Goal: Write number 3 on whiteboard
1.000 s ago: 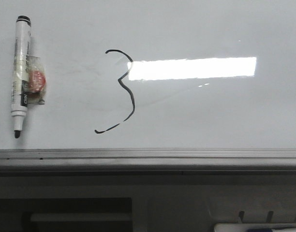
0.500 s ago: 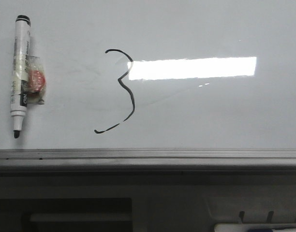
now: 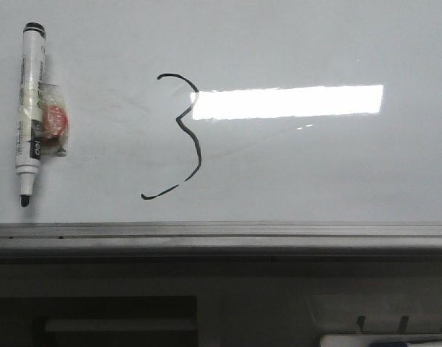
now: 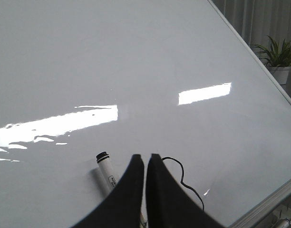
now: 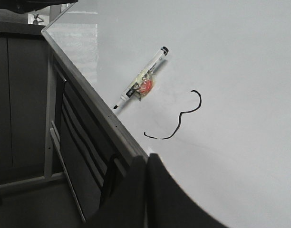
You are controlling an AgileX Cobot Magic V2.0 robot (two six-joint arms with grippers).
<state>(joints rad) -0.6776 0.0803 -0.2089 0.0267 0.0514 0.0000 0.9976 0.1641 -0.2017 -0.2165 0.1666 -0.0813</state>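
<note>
Since the number 3 [image 3: 179, 136] already sits drawn mid-left on the whiteboard [image 3: 315, 173], the marker [image 3: 29, 112] lies parked at far left — uncapped, nothing gripping it. Left gripper [image 4: 145, 164] and right gripper [image 5: 146, 164] both hang clenched and empty above the board — job looks done.

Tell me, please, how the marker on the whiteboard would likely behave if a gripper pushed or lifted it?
The marker looks like a slim rigid plastic tube, so probably light and stiff. Its round barrel might roll, though the red taped-on lump likely checks that. The glossy whiteboard suggests it could slide easily.
</note>
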